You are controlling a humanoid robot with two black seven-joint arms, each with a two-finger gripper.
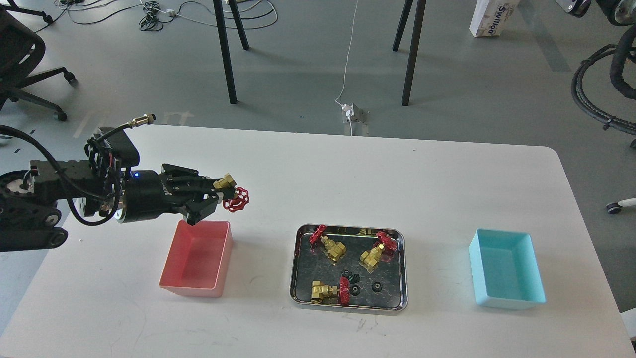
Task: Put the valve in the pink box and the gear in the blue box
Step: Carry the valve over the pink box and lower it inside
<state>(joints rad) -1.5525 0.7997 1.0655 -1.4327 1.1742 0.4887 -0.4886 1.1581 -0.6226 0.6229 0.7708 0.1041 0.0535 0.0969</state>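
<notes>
My left gripper (214, 191) is shut on a brass valve (231, 191) with a red handwheel and holds it in the air just above the far right corner of the pink box (171, 284). The box looks empty. Three more valves (330, 244) (375, 251) (327, 291) lie in the steel tray (402, 278) with four black gears (377, 286) (354, 279) (355, 291). The blue box (507, 298) stands empty at the right. My right gripper is partly in view at the top right corner.
The tray sits between the two boxes near the table's front. Behind the table, on the floor, are table legs, cables, a power block and a cardboard box (492, 17). An office chair (20, 54) is at the far left.
</notes>
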